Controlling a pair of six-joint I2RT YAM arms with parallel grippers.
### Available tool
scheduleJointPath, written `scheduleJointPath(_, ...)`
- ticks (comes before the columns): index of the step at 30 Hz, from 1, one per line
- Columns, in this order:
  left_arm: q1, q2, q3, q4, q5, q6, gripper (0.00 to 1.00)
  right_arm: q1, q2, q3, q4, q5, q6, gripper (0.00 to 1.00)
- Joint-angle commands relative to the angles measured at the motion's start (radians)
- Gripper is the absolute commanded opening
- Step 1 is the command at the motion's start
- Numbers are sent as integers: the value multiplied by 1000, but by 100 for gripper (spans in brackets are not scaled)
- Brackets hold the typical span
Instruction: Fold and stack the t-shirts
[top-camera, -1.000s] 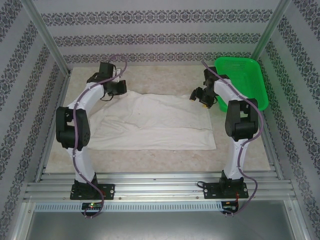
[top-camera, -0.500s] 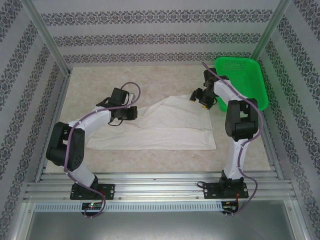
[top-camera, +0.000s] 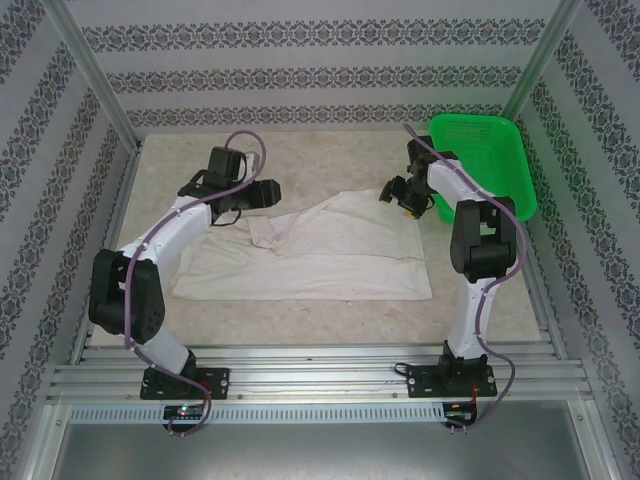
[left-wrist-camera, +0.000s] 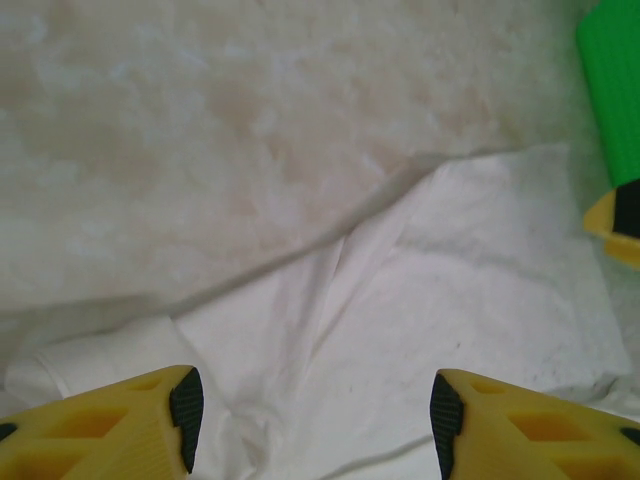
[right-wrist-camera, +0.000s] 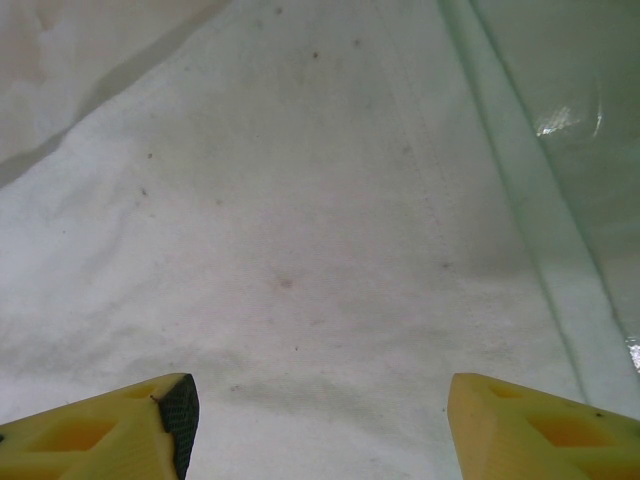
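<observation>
A white cloth (top-camera: 330, 255) lies spread across the middle of the table, its far left corner folded inward into a rumpled flap (top-camera: 268, 230). My left gripper (top-camera: 272, 192) hovers just beyond that flap, open, with nothing between its fingers. In the left wrist view the left gripper (left-wrist-camera: 312, 420) stands wide over creased white cloth (left-wrist-camera: 420, 300). My right gripper (top-camera: 392, 194) hangs open over the cloth's far right corner. In the right wrist view the right gripper (right-wrist-camera: 318, 420) is spread above flat cloth (right-wrist-camera: 300, 230) and holds nothing.
A green plastic mesh basket (top-camera: 483, 160) stands at the far right, right beside the right arm; its edge (left-wrist-camera: 612, 90) shows in the left wrist view. Bare beige table (top-camera: 330, 160) lies beyond the cloth. Patterned walls and metal posts enclose the table.
The left gripper pulled the cloth's far left corner inward toward the middle, then opened, let it go and lifted back toward the far side. The right arm stayed still.
</observation>
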Motion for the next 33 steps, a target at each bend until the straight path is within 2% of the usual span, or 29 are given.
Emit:
scheduleJointPath(1, 22, 43, 25, -133, 8, 21, 62, -6, -17, -1, -11, -18, -9, 68)
scheduleJointPath(4, 46, 82, 28, -164, 55, -27, 61, -7, -19, -10, -6, -19, -13, 68)
scheduleJointPath(7, 53, 115, 42, -217, 54, -61, 61, -7, -21, -19, -1, -22, -14, 68)
scheduleJointPath(12, 66, 135, 25, -220, 159, -181, 61, -9, -23, -21, -2, -21, -26, 70)
scheduleJointPath(22, 80, 140, -26, -310, 53, -308, 58, -10, -19, -12, -4, -29, -30, 71)
scheduleJointPath(33, 83, 247, 47, -245, -59, -354, 56, -10, -32, -24, -4, -33, -37, 71)
